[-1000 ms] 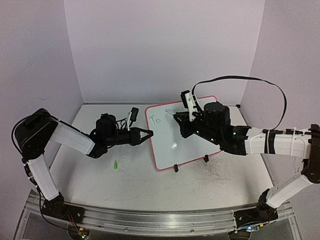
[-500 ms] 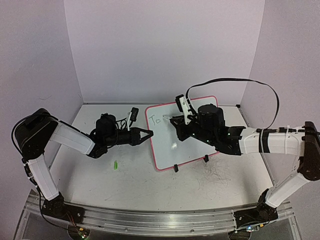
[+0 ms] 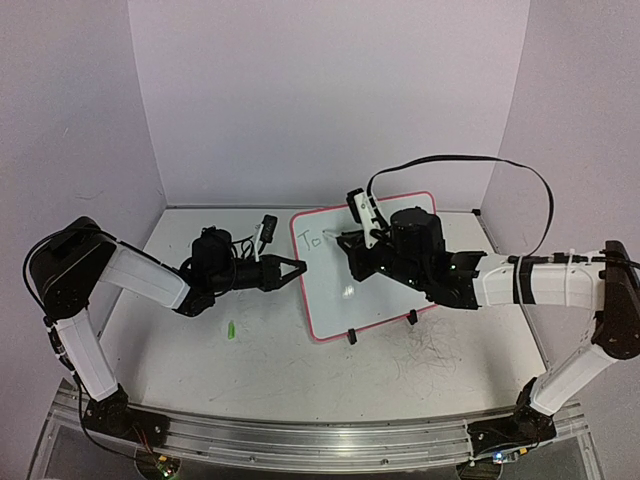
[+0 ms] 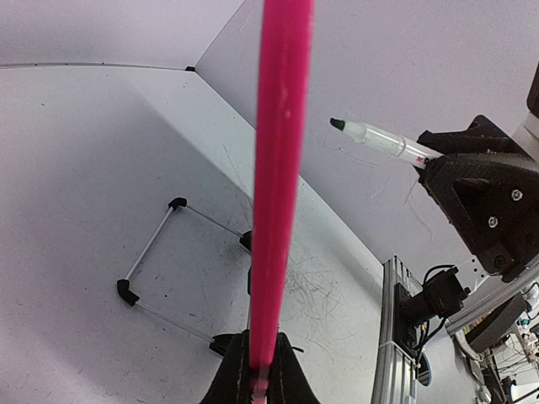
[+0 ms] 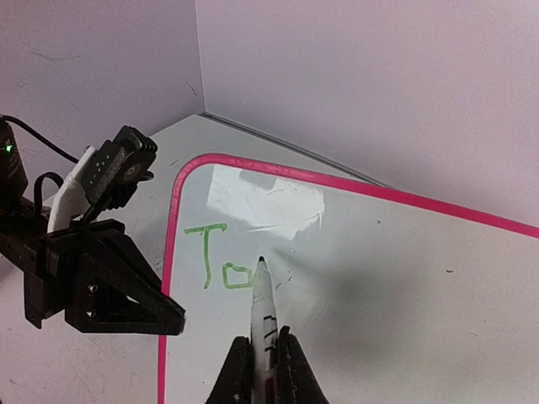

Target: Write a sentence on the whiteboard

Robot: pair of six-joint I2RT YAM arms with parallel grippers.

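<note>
The whiteboard (image 3: 345, 300) with its pink rim lies tilted at mid-table. Two green letters of the sentence (image 3: 311, 240), "To" (image 5: 221, 257), stand near its top left corner. My right gripper (image 3: 352, 243) (image 5: 265, 341) is shut on a white marker (image 5: 264, 307), whose dark tip sits just right of the "o", just off the board's surface. My left gripper (image 3: 297, 267) (image 4: 259, 353) is shut on the pink rim (image 4: 278, 168) at the board's left edge. The left wrist view also shows the marker (image 4: 379, 139) sticking out of the right gripper.
A small green cap (image 3: 231, 328) lies on the grey tabletop left of the board. Black clip feet (image 3: 351, 337) stick out at the board's near edge. Old scribbles (image 3: 440, 350) mark the tabletop on the right. Purple walls close in three sides.
My right gripper has shifted left across the board with the marker, closer to the green letters. The left arm and the board have stayed put.
</note>
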